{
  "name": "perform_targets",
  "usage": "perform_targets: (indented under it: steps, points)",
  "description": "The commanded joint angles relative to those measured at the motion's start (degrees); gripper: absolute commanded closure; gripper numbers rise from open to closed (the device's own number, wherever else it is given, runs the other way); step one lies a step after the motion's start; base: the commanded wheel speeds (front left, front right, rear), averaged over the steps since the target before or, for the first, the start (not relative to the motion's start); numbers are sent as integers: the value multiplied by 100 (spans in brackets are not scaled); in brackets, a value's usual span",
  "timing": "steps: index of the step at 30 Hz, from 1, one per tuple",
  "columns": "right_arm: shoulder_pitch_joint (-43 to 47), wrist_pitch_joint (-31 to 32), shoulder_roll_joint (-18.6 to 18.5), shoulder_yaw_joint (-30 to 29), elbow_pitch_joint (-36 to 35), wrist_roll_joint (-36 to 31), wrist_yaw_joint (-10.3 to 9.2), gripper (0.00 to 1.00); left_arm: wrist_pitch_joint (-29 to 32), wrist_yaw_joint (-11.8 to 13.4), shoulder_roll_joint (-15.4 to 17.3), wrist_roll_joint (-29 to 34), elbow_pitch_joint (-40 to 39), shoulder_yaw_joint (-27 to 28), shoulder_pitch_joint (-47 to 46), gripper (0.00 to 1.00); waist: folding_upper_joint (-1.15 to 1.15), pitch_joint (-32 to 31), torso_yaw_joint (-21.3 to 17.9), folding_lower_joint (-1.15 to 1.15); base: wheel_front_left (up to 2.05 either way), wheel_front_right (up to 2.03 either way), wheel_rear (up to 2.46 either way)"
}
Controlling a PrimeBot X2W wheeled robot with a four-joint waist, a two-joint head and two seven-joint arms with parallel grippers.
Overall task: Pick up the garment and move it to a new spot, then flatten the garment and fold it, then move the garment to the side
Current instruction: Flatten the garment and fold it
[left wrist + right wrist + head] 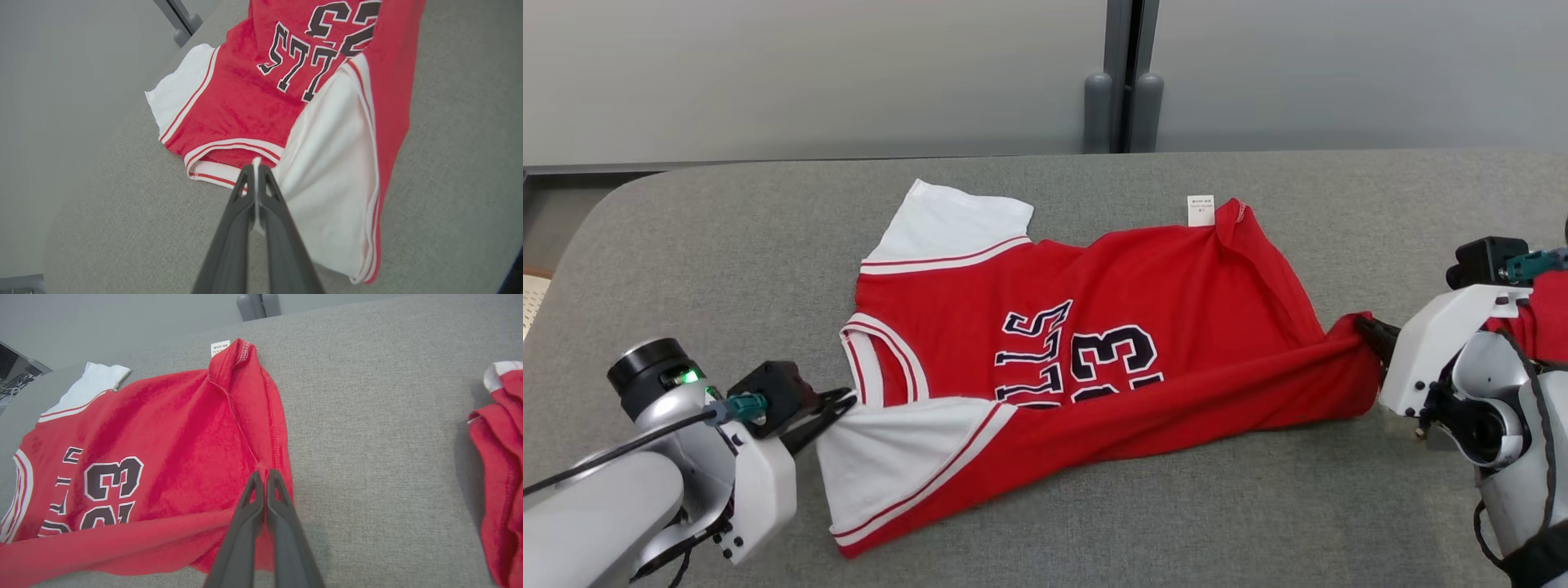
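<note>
Grey worktop (1258, 506), plain wall behind it, and a pair of grey posts (1123, 114) at the far edge. Off to the right, well apart from the jersey (980, 302), there's a second red cloth (1547, 318) with a bit of white on it, right by the right arm's wrist.

The jersey is red with white sleeves and lies across the middle of the worktop, collar to the left and hem to the right. Its near edge is pulled over the front. The left gripper (845, 400) is pinched together on white sleeve cloth just beside the collar. The right gripper (1364, 327) is clamped on the red hem at the near right. A ridge of cloth runs between them.

The print reads "23" and "LLS", with the rest tucked under the fold. There's a small white tag (1201, 210) at the far hem corner, text too tiny to read.
</note>
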Motion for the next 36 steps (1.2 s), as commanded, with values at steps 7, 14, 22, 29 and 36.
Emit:
perform_targets:
  steps: [7,14,22,29,36]
  points:
    - [-431,-271,171,137,458,-298,-1,100,-320,2,-370,380,731,2,-412,100,0,359,-61,0,0,0,0]
    - [-713,-505,305,312,892,-336,-1,100,-635,2,-723,719,1472,-5,-551,100,0,535,-68,0,0,0,0]
    - [-863,-925,379,346,1267,-246,0,0,-984,2,-1107,400,2240,41,-665,0,0,580,-20,0,0,0,0]
    - [-597,-2186,345,354,979,25,0,0,-1640,523,-1510,-315,2888,923,-379,0,0,432,63,0,0,0,0]
    - [77,-3823,64,785,144,269,0,0,-1705,1225,-1748,-413,1605,3207,637,0,0,60,118,0,0,0,0]
